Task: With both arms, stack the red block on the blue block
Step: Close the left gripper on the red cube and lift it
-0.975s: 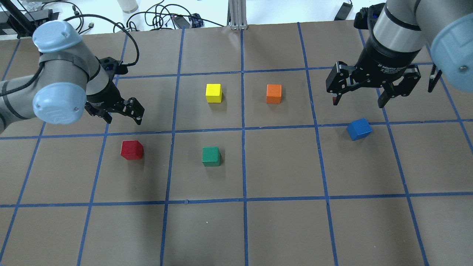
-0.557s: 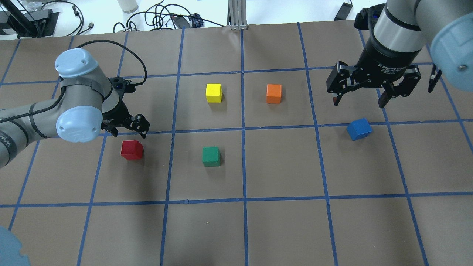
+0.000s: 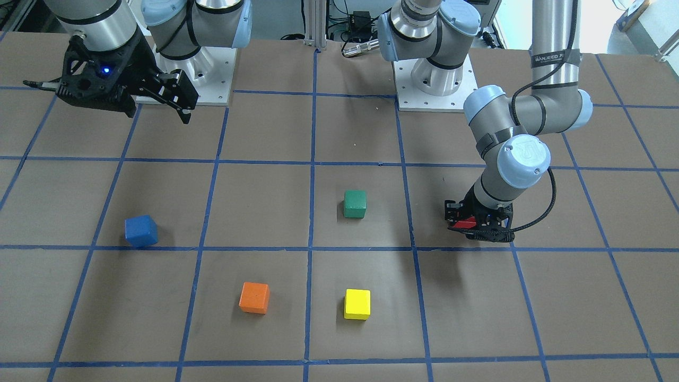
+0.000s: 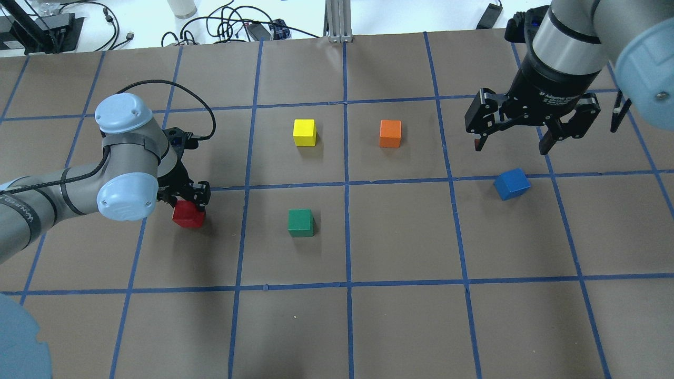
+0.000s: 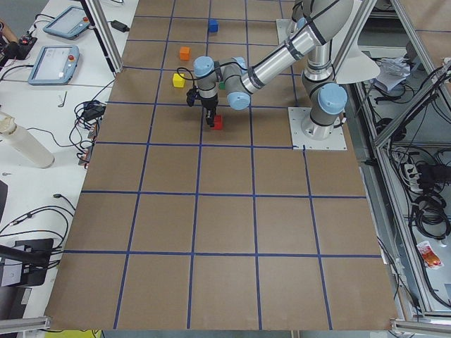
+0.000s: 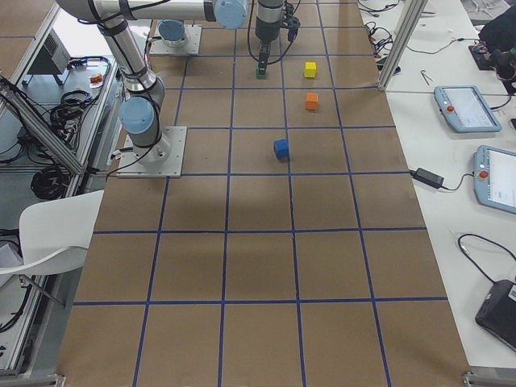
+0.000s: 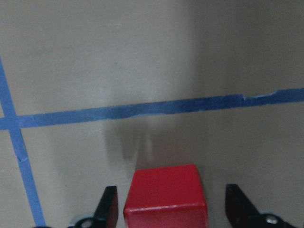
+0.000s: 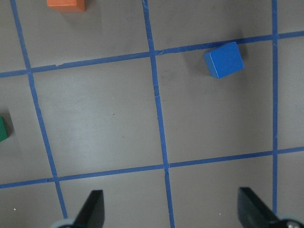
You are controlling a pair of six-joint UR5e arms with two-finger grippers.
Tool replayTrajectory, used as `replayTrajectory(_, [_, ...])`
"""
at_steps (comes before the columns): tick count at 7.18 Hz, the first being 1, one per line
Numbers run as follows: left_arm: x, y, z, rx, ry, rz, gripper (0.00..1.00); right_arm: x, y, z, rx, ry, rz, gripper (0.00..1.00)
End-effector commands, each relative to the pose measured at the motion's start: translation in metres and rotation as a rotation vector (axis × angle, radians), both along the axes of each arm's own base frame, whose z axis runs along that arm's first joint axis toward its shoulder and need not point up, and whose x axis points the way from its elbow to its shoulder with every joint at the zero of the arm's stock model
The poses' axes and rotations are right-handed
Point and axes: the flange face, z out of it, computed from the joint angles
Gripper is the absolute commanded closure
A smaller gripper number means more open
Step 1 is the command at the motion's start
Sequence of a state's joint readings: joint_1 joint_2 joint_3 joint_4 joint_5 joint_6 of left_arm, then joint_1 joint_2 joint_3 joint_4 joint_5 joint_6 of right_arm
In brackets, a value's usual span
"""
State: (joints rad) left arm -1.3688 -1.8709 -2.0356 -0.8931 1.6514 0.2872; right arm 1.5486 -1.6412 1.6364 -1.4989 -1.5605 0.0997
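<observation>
green block [image 4: 300,222] between red block [image 4: 188,217] and blue block [image 4: 512,184], well apart

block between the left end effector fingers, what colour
Red block, best in the left wrist view.

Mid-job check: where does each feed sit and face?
Overhead: behind the robot, looking forward and down; left tool at left, right tool right.
Front-facing: across the table, facing the robot; sides mirrored.
Exterior left: table's end, left arm nearest.
Exterior right: opposite end, right arm nearest.
Left wrist: down past its tool at the red block.
Right wrist: down from height at the blue block.
Shared: overhead and front-facing show both tools.
</observation>
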Motion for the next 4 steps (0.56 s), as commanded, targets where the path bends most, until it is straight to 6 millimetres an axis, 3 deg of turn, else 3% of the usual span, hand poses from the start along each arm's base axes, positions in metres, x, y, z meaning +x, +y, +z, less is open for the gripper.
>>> replayTrajectory(1, [0.005, -0.005, 0.008, -0.011, 0.001, 0.010, 0.89, 0.000, 0.000, 0.003, -0.007, 0.003, -0.001, 0.00])
replayTrajectory(2, [-0.013, -0.019, 0.020, -0.029, 0.055, -0.008, 0.89, 0.001, -0.002, -0.002, -0.006, -0.003, -0.006, 0.00])
replayTrajectory(4, [-0.080, -0.067, 0.080, -0.046, 0.116, -0.059, 0.89, 0.001, -0.004, -0.002, -0.004, -0.003, 0.000, 0.00])
